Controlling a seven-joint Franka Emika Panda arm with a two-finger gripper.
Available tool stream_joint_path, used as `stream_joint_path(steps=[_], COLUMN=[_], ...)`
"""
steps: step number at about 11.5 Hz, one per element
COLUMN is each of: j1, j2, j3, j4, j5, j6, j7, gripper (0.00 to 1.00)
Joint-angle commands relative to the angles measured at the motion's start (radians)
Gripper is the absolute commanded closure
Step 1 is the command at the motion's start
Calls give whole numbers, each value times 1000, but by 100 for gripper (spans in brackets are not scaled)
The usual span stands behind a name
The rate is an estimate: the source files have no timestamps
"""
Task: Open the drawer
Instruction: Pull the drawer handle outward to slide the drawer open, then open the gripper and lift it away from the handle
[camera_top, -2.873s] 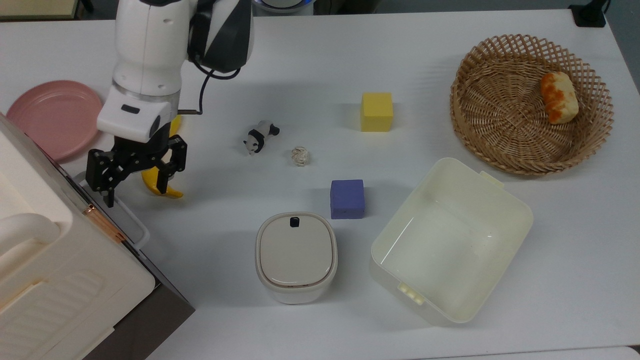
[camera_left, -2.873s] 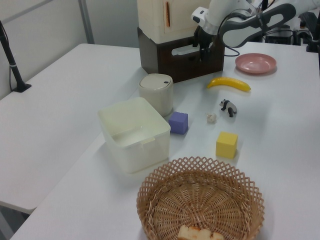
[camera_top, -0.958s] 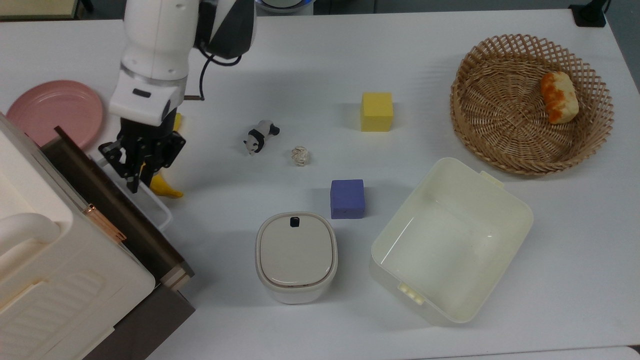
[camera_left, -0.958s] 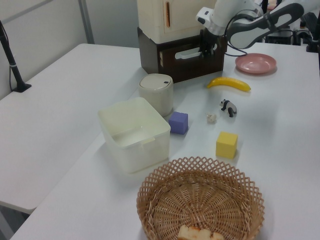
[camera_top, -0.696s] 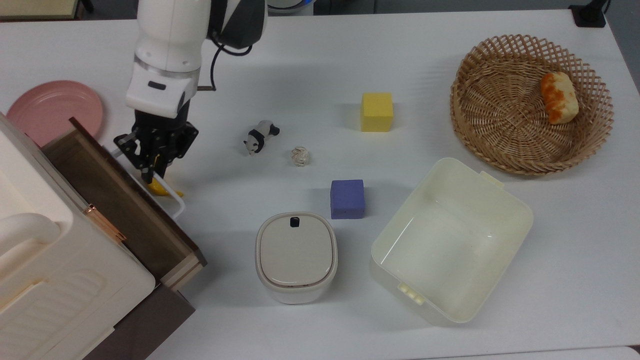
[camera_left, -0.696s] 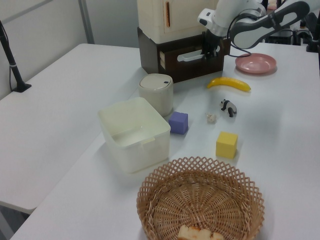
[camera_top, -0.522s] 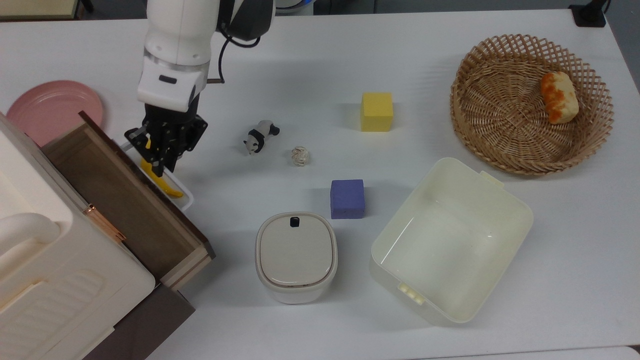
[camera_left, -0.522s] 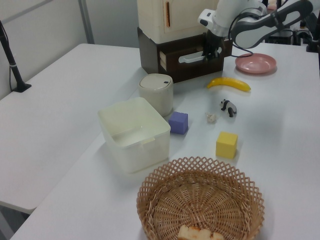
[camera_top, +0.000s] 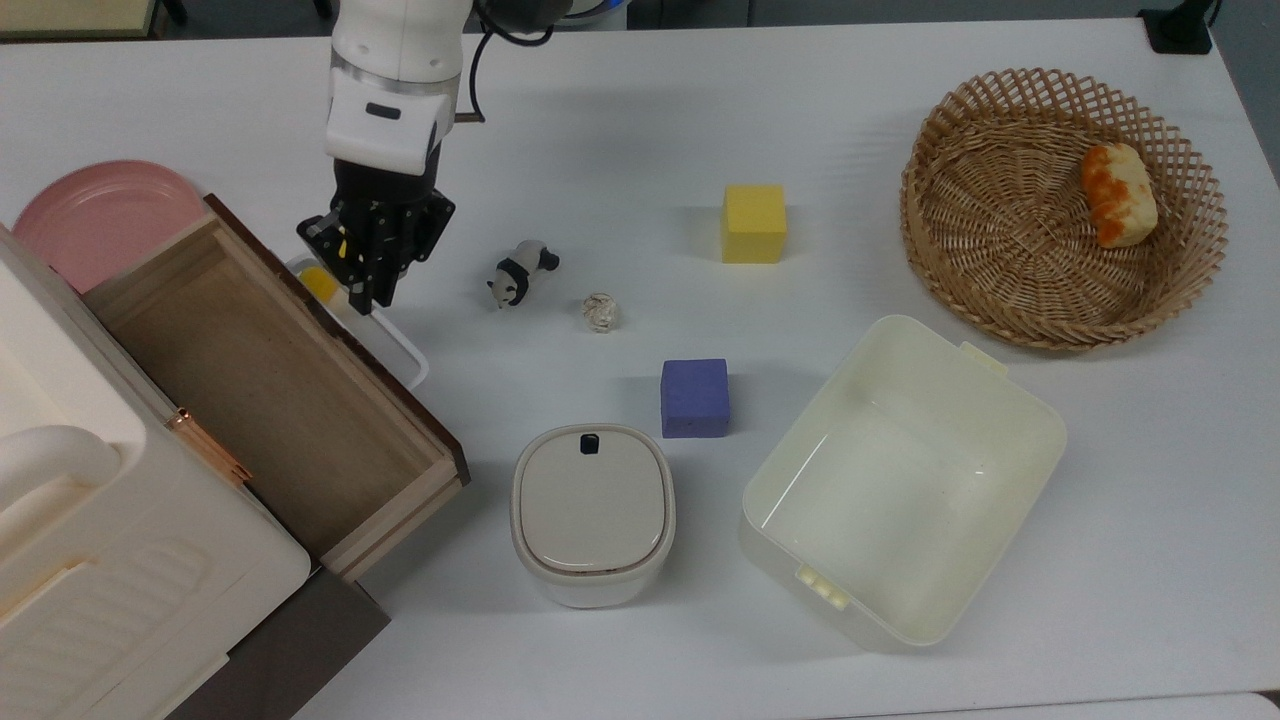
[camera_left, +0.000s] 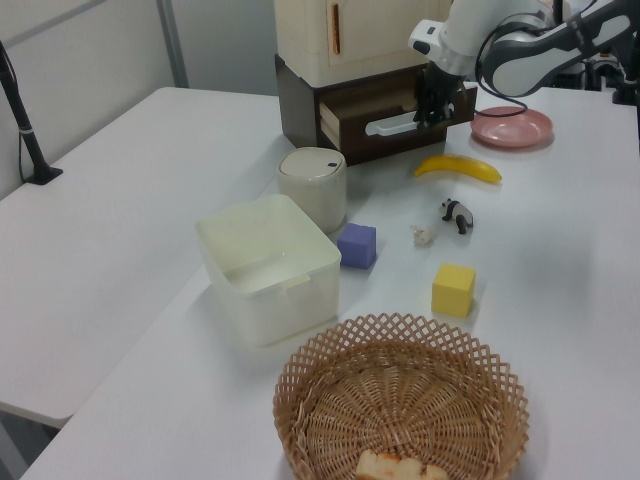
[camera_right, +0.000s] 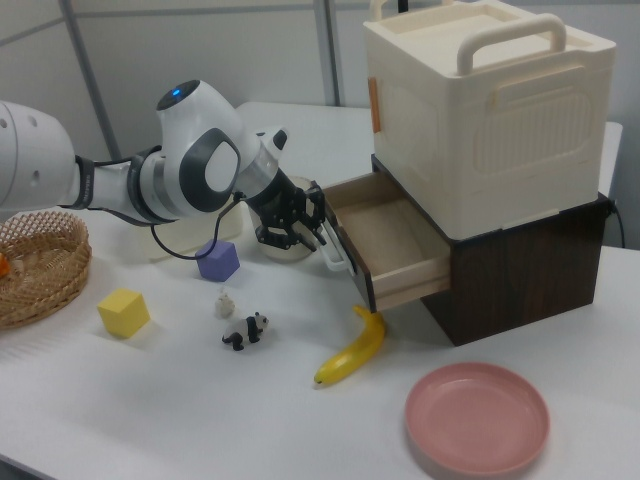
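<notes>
The drawer (camera_top: 270, 400) is a shallow light-wood box with a dark brown front panel. It stands pulled well out of the cream cabinet (camera_top: 100, 570), and its inside is bare wood. My gripper (camera_top: 368, 283) is shut on the white loop handle (camera_top: 395, 350) near the handle's far end in the top view. In the left view the gripper (camera_left: 431, 111) sits at the right end of the handle (camera_left: 392, 124) on the open drawer (camera_left: 362, 108). The right view shows the gripper (camera_right: 300, 236) against the handle (camera_right: 335, 252) of the drawer (camera_right: 390, 240).
A banana (camera_left: 458, 167) lies just in front of the drawer, partly under the handle in the top view. A pink plate (camera_top: 90, 205), a toy panda (camera_top: 520, 272), a lidded bin (camera_top: 592, 510), a purple cube (camera_top: 694, 397), a cream tub (camera_top: 1040, 420) and a basket (camera_top: 930, 250) stand around.
The drawer has slid out of the cabinet, from closed to well open. My gripper shut on the handle and travelled with it toward the top view's upper right.
</notes>
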Motion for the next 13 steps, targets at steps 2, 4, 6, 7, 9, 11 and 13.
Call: stream_joint_path(steps=[2, 4, 6, 7, 9, 11, 13], j1=[15, 15, 15, 15, 15, 18, 58], j2=[-76, -87, -96, -96, -95, -95, -95], j3=[22, 35, 53, 80, 136, 183, 208], j4=[-64, -59, -53, -26, 43, 109, 137], j5=[-12, -7, 38, 92, 158, 248, 269], j6=[-79, -104, -154, -206, -358, -511, -570], j7=[29, 31, 35, 81, 204, 285, 537], gripper=[80, 79, 74, 69, 67, 65, 65])
